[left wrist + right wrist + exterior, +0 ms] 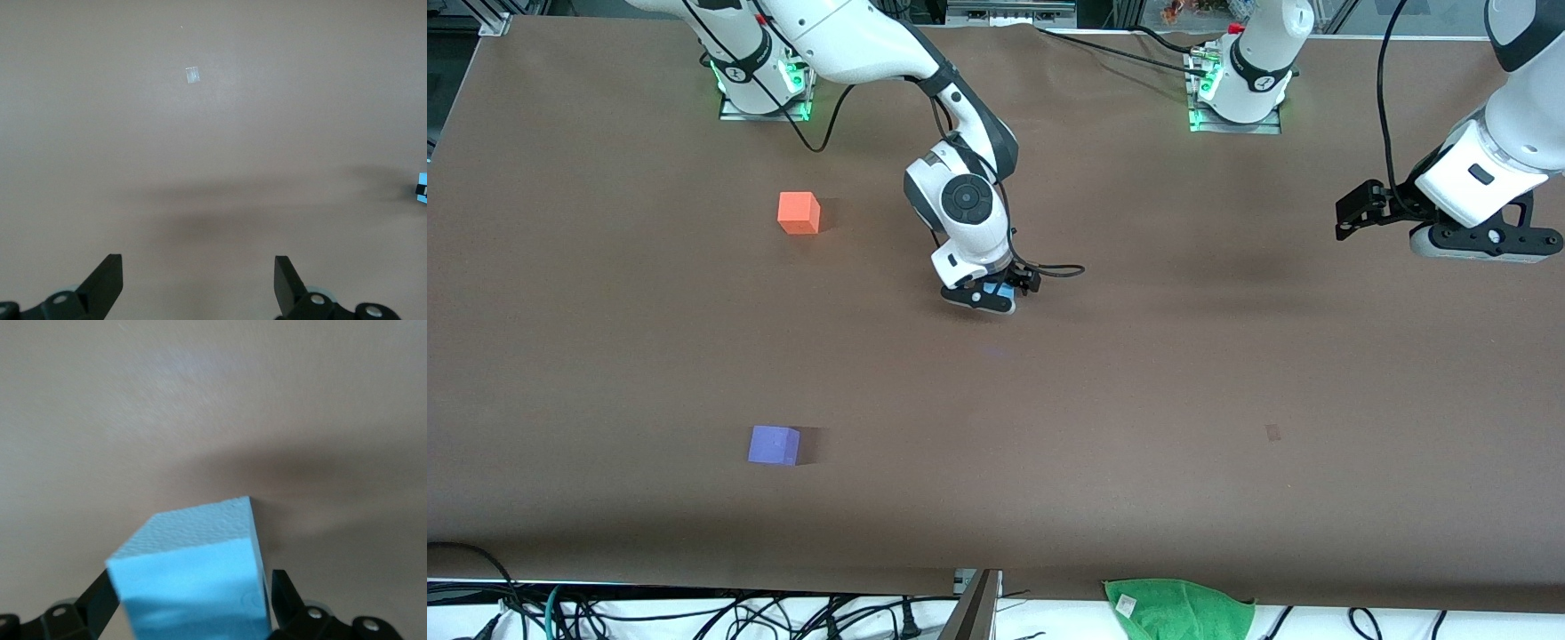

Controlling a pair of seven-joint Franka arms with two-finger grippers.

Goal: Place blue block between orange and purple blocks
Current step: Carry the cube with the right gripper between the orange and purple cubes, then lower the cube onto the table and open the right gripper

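light: even, overhead | shadows: soft on table | blur: blue block close, slightly soft

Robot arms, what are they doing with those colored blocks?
The right claw is open just above the blue block, near the middle of the table. The orange block and the purple block sit apart, the purple one nearer the front camera. The left claw waits open over bare table.

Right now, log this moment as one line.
right hand: open just above blue block | left hand: open, waiting | orange block, purple block: apart on table
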